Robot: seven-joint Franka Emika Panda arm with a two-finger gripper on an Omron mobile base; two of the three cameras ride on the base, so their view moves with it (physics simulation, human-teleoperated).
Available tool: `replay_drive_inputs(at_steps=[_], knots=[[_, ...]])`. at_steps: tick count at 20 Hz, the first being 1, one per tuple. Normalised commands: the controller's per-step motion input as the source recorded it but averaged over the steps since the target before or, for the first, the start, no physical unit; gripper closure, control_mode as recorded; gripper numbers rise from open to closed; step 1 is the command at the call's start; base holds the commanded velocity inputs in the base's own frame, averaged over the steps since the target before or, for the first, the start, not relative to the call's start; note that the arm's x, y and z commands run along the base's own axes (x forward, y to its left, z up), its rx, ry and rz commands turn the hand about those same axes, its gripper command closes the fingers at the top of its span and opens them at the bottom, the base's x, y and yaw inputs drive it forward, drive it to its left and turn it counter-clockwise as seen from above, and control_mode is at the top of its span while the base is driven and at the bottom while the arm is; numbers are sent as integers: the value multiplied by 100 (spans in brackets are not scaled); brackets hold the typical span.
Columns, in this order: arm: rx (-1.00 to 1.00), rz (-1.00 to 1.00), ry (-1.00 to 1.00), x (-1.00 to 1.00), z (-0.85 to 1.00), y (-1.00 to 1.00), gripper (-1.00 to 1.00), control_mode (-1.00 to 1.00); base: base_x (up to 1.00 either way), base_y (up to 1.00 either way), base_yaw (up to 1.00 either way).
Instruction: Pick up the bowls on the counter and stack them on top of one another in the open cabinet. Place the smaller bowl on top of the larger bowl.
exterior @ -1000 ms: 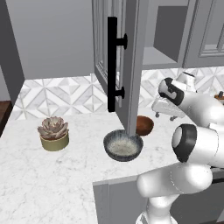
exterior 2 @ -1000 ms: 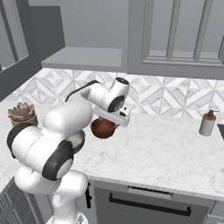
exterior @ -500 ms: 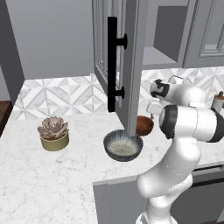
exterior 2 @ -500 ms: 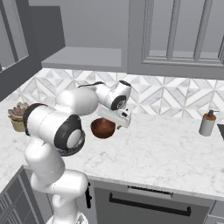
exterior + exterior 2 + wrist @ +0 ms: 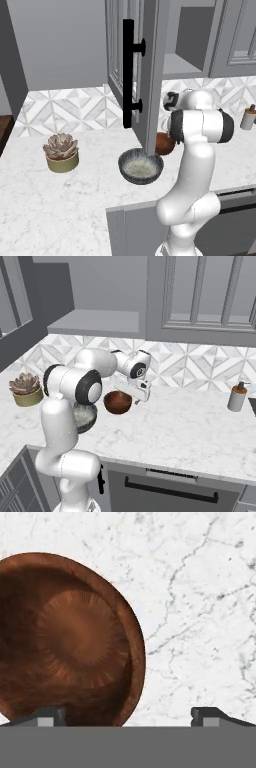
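The open cabinet (image 5: 150, 75) hangs over the counter (image 5: 190, 421), its shelf bare, so neither bowl is stacked yet. Over the last second the arm has risen and unfolded, bringing the gripper (image 5: 128, 714) across to the smaller bowl (image 5: 65, 637); I judge it is lining up a rim grasp, though the larger bowl logically belongs on the shelf first. Two bowls: the larger bowl (image 5: 140, 166) sits at the near counter edge, the smaller one just beyond and right of it, behind the door. One succulent pot (image 5: 61, 152) far left, one soap bottle (image 5: 236, 397) far right. The jaws stand apart, holding nothing, one tip over the bowl.
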Motion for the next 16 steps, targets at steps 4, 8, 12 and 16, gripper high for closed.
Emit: replay_drive_inputs(at_steps=[4, 8, 12, 16], knots=[[0, 0, 16, 44, -34, 0, -100, -100, 0, 0, 0], [0, 0, 7, 5, -44, 0, -100, -100, 0, 0, 0], [0, 0, 4, 0, -45, 6, 100, -100, 0, 0, 0], [0, 0, 1, -2, -12, 9, 100, -100, 0, 0, 0]])
